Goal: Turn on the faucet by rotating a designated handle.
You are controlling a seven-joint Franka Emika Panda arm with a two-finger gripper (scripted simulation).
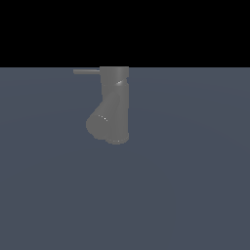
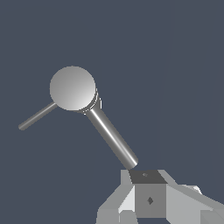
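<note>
While the exterior view shows only the faucet (image 1: 114, 105) and its handle (image 1: 86, 71), the hand (image 2: 151, 199) is cropped in the wrist view, grip unreadable.

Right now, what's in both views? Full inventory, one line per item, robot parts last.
faucet: 1, dull grey, upright on the floor in the middle of the exterior view, stubby branch angling toward that view's left; the wrist view sees its round top from above.
handle: 1, grey thin rod, sticking out from the faucet's top toward the exterior view's left, level.
floor: 1, flat blue-grey surface under the faucet, black backdrop beyond it.
gripper: 1, white and grey with a dark pad, seen only in the wrist view, close to the tip of a thicker grey rod coming off the faucet; contact and jaw state cannot be told. Not visible in the exterior view.
</note>
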